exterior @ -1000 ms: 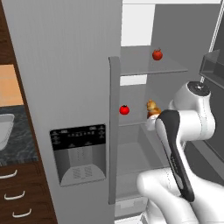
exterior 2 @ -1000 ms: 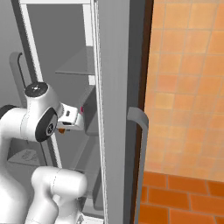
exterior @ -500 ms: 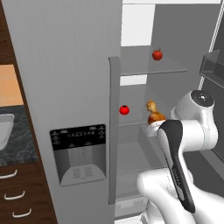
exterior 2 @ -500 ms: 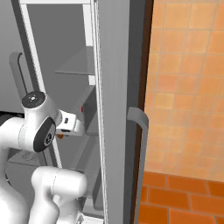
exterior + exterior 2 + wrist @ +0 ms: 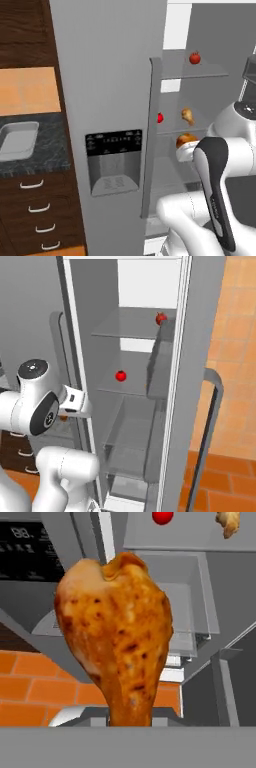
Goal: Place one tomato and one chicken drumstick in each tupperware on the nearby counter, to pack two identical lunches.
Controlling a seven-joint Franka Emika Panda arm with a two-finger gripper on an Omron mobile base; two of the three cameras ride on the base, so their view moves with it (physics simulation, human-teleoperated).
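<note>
Gripped in the pincer (image 5: 131, 719): a chicken drumstick (image 5: 117, 629), browned and speckled, thin end down between the closed tips, thick end up, seen close in the hand view. Seen too in the left base view as an orange-brown lump (image 5: 186, 140) at the end of the white arm, just outside the open fridge (image 5: 107, 75), at about 4 o'clock from the middle shelf's tomato.

Lying on the middle shelf (image 5: 180, 131): a second drumstick (image 5: 187, 115) toward 3 o'clock and a tomato (image 5: 160, 118) toward 9 o'clock, partly hidden by the door edge in the left base view. Same tomato (image 5: 120, 376) plain in the right base view; in the hand view, at 12 o'clock above the held piece (image 5: 162, 517), with the shelf drumstick (image 5: 228, 523) at 1 o'clock.

Sitting on the top shelf (image 5: 200, 74): another tomato (image 5: 195, 58), also visible at 1 o'clock in the right base view (image 5: 161, 318).

Resting on the black marbled counter (image 5: 45, 155) at 9 o'clock in the left base view: one light-grey tupperware tray (image 5: 17, 140), close beside the fridge. Below it, dark wooden drawers (image 5: 40, 215) with curved silver handles.

On the closed fridge door, a dark dispenser panel (image 5: 114, 162). Orange tiled floor (image 5: 225, 476) at 4 o'clock in the right base view.
</note>
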